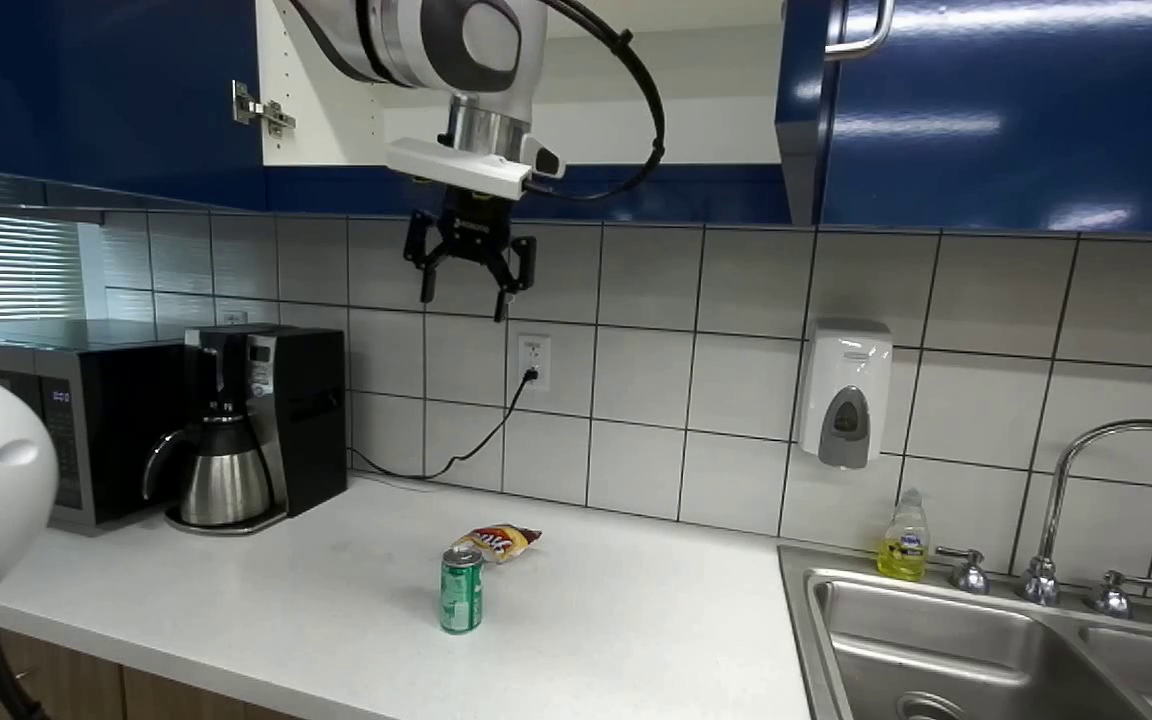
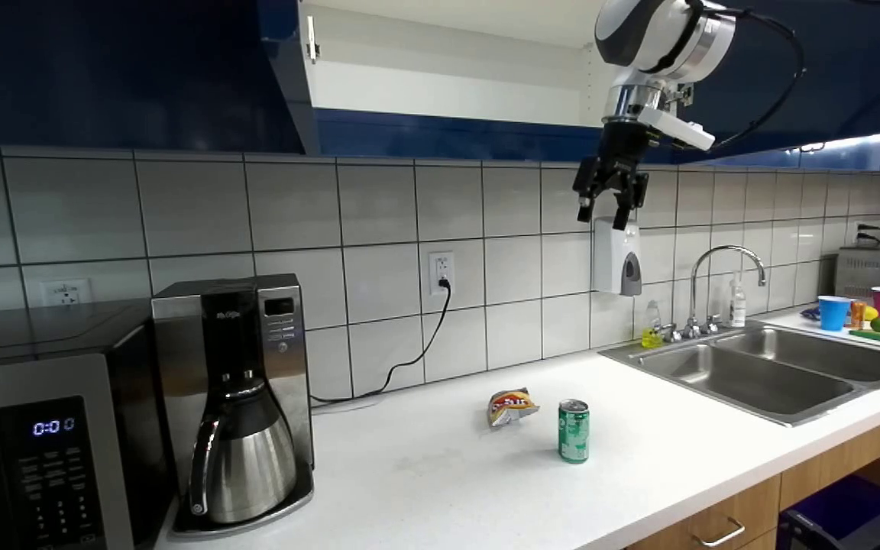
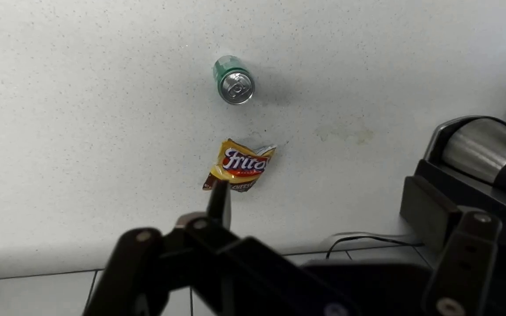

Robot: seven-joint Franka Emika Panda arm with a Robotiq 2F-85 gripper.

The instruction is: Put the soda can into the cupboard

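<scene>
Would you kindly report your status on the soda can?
Hand open, empty, above counter. Soda can upright on counter, cupboard open. Possible obstacle: snack bag near can, not touching it.

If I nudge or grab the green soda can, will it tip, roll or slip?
The green soda can stands upright, taller than wide, so a high push could tip it. Once down, its round body would probably roll. Its smooth-looking side may slip.

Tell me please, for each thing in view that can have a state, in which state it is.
End effector: open, holding nothing
Soda can: upright; whether opened, unclear
Cupboard: open
Snack bag: lying, creased
Coffee pot: standing in the coffee maker
Microwave: display lit
Plug: in the outlet
Faucet: no running water visible
Dish soap bottle: upright, partly full
Drawer: closed
</scene>
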